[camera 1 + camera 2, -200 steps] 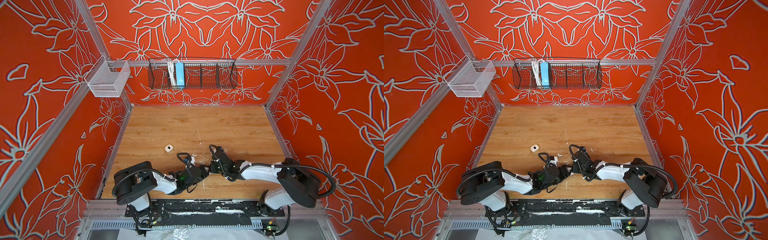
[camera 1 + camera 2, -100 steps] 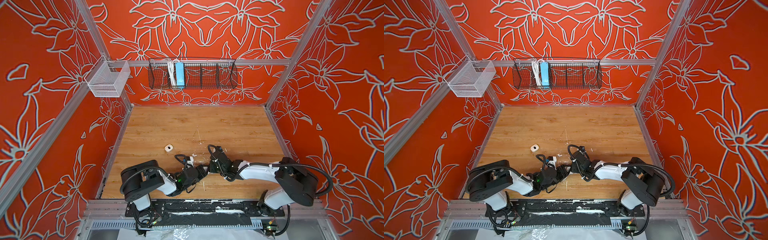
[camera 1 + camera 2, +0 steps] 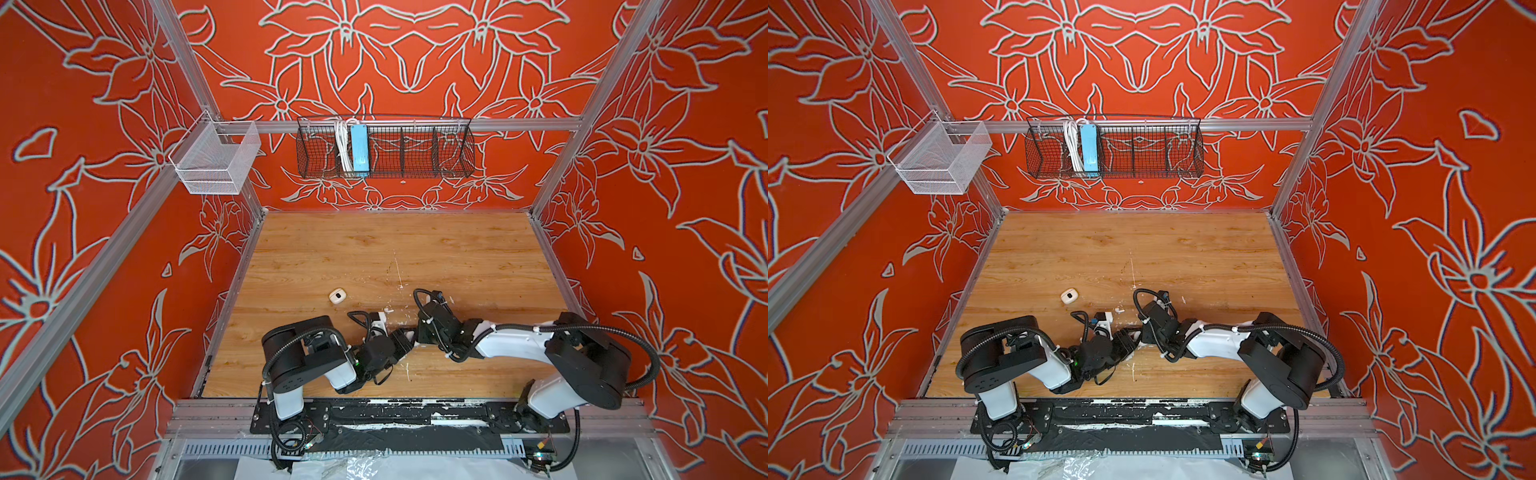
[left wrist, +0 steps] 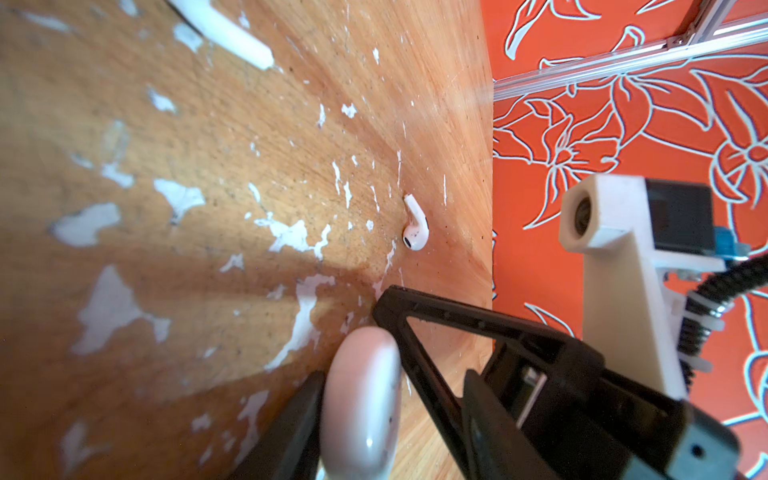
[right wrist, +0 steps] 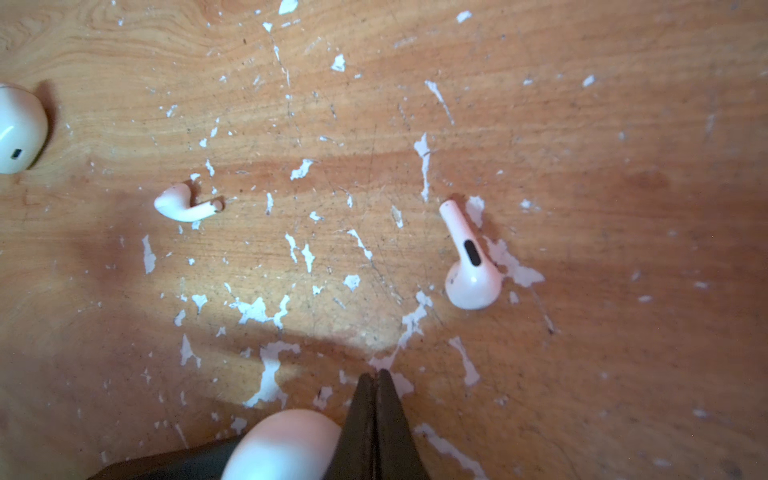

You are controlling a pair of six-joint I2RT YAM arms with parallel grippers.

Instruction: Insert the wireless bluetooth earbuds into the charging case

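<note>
A smooth white charging case (image 4: 361, 399) stands on edge between my left gripper's fingers (image 4: 297, 419), touching one of them. My left gripper (image 4: 392, 419) is open, wider than the case. My right gripper (image 5: 376, 376) is shut and empty, and its tip (image 4: 380, 305) presses against the case's other side (image 5: 282, 444). Two wireless bluetooth earbuds lie loose on the wood: one earbud (image 5: 183, 205) on its side, the other earbud (image 5: 471, 266) with its stem pointing away. Both earbuds (image 4: 415, 226) also show in the left wrist view. Both grippers meet low near the table's front middle (image 3: 409, 334).
A second small white case (image 3: 337, 296), with a dark port (image 5: 16, 153), sits on the table left of the grippers. White paint flecks cover the wooden table (image 3: 395, 249). A black wire basket (image 3: 384, 147) hangs on the back wall and a white mesh basket (image 3: 214, 160) on the left wall.
My left arm has swung to the right toward the right gripper, and its jaws have narrowed around the case. The right gripper has stayed shut and shifted slightly left.
</note>
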